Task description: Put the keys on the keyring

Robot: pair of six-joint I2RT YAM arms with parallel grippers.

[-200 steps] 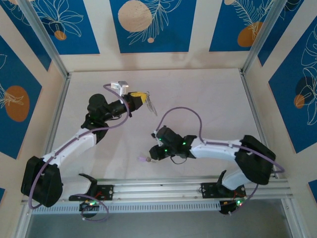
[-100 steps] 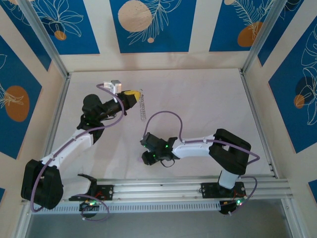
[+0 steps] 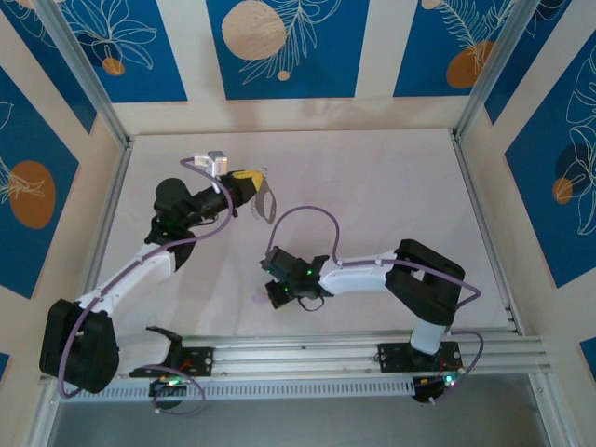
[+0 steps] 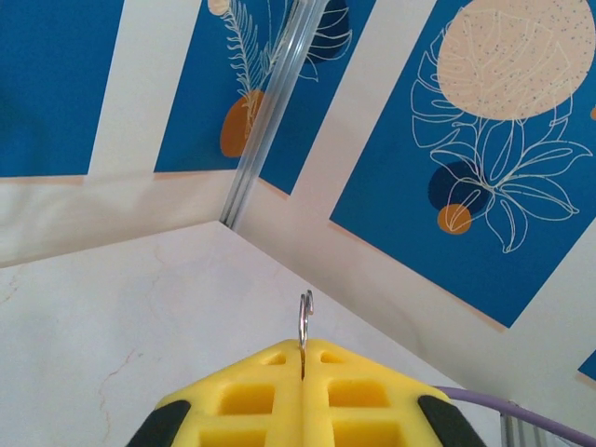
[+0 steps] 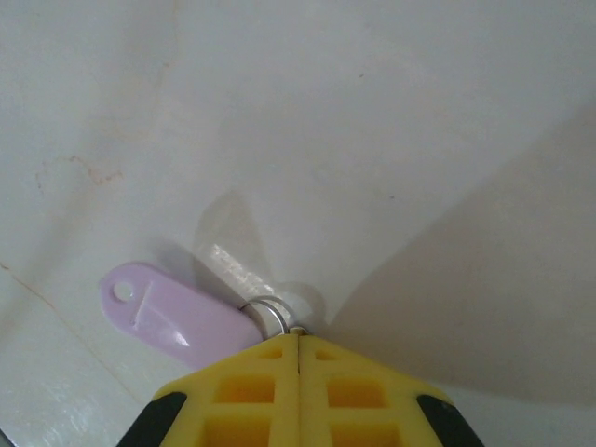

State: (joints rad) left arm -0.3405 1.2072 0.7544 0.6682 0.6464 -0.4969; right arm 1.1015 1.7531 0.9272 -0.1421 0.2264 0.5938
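Note:
The keyring (image 3: 267,204), a thin metal loop, hangs from my left gripper (image 3: 254,180) above the back left of the table. In the left wrist view its edge (image 4: 304,315) sticks up from the seam of the yellow fingers (image 4: 358,391), and the left gripper (image 4: 303,349) is shut on it. The key (image 5: 177,321) has a lilac plastic head and lies flat on the table. Its small silver ring (image 5: 270,310) runs into the tip of my right gripper (image 5: 298,333), which is shut on it. From above, the key (image 3: 260,297) shows faintly beside the right gripper (image 3: 270,294), near the front middle.
The white marbled table (image 3: 391,186) is walled by blue and cream panels, with aluminium posts (image 3: 88,79) at the back corners. A metal rail (image 3: 326,354) runs along the near edge by the arm bases. The right arm's purple cable (image 3: 312,216) loops above its wrist.
My right gripper has closed on the key's small ring, and the right arm has folded and shifted left. The left gripper drew slightly back left, and the keyring has turned in it.

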